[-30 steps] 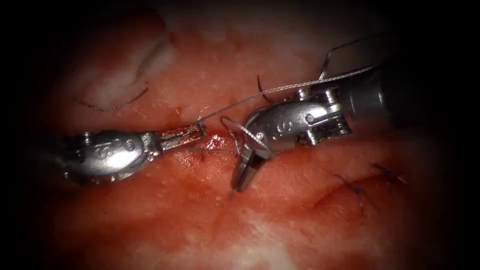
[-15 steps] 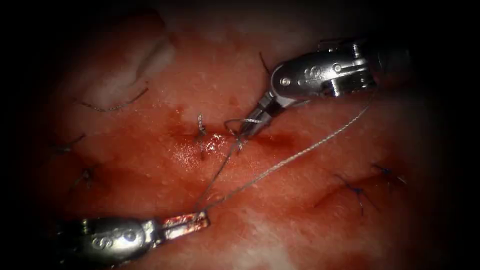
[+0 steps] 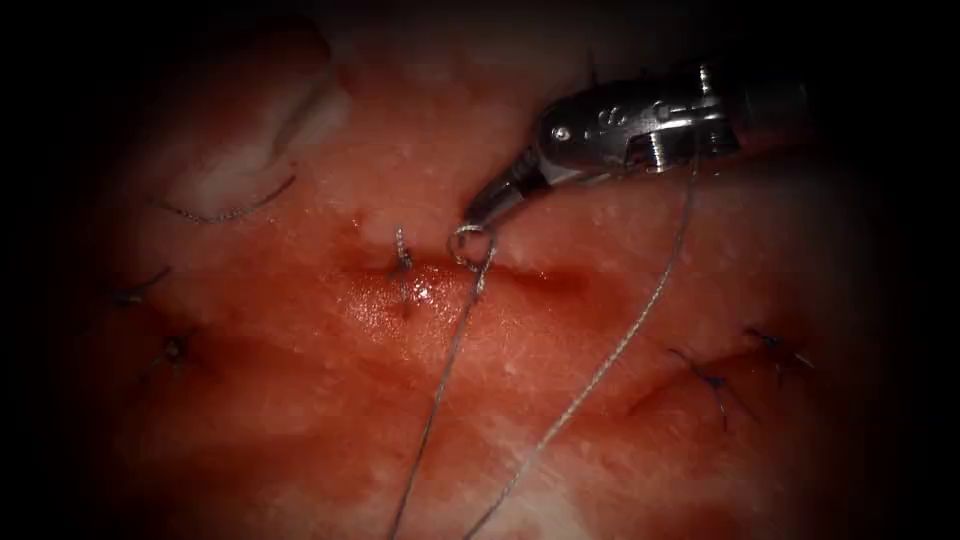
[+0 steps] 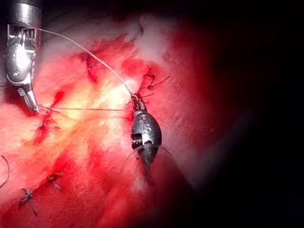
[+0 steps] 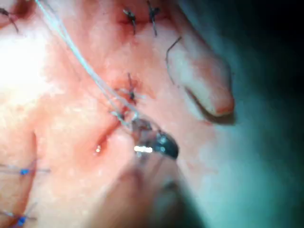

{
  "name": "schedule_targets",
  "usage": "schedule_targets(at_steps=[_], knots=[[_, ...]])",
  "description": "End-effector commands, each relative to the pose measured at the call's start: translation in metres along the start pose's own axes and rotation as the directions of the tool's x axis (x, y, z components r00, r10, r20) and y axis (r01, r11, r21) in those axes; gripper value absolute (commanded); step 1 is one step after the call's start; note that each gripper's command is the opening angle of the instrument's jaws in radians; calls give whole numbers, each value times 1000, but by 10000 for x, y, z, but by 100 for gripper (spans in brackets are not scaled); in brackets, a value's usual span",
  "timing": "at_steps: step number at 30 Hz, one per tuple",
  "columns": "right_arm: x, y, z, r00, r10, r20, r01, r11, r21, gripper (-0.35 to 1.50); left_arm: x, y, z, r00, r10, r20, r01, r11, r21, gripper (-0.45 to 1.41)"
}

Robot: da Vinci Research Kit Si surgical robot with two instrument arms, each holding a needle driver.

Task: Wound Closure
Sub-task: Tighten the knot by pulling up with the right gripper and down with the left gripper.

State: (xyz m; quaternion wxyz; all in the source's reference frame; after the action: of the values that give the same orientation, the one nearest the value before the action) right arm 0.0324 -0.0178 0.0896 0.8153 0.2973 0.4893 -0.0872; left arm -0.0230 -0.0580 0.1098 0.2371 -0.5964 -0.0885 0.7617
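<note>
The tissue point(image 3: 500, 420) carries a cut point(image 3: 545, 276) that runs crosswise through red fluid. My right tool point(image 3: 478, 213) reaches in from the upper right, jaws shut on the thread just above a small loop point(image 3: 470, 238) at the cut's edge. From that loop one strand of thread point(image 3: 440, 380) runs down and out of view. A second strand point(image 3: 620, 340) hangs from the right tool's wrist. In the left wrist view my left tool point(image 4: 138, 105) has its jaws shut on the thread point(image 4: 90, 109), drawn taut across to the right tool point(image 4: 33, 103). The right tool's jaws point(image 5: 137, 126) sit beside the stitch.
A tied stitch point(image 3: 402, 255) stands just left of the loop. More stitches with blue knots lie at the right point(image 3: 715, 385) and dark ones at the left point(image 3: 175, 350). A loose curved piece of thread point(image 3: 230, 210) rests on the pale tissue at the upper left.
The left tool moved down and out of the endoscope view, drawing the thread with it. The right tool rose up and right; the loop shrank down toward the cut.
</note>
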Motion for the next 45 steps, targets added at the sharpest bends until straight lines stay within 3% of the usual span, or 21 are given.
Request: schedule_targets(at_steps=[1,10,37,45], knots=[[0,5,6,1000,-5,-2,5,1000,-13,-35,-8,9,4,1000,1,-1,-1,1000,-4,-45],[-2,1,11,998,55,-13,-56,993,-103,-35,-25,44,3,1000,-20,6,20,999,-25,-45],[-9,5,5,993,114,-30,-117,982,-150,-35,-12,114,6,1000,-26,7,27,997,-79,-45],[-15,15,-1,990,136,-28,-138,973,-182,-35,-30,128,10,999,-38,23,40,995,-96,-45]])
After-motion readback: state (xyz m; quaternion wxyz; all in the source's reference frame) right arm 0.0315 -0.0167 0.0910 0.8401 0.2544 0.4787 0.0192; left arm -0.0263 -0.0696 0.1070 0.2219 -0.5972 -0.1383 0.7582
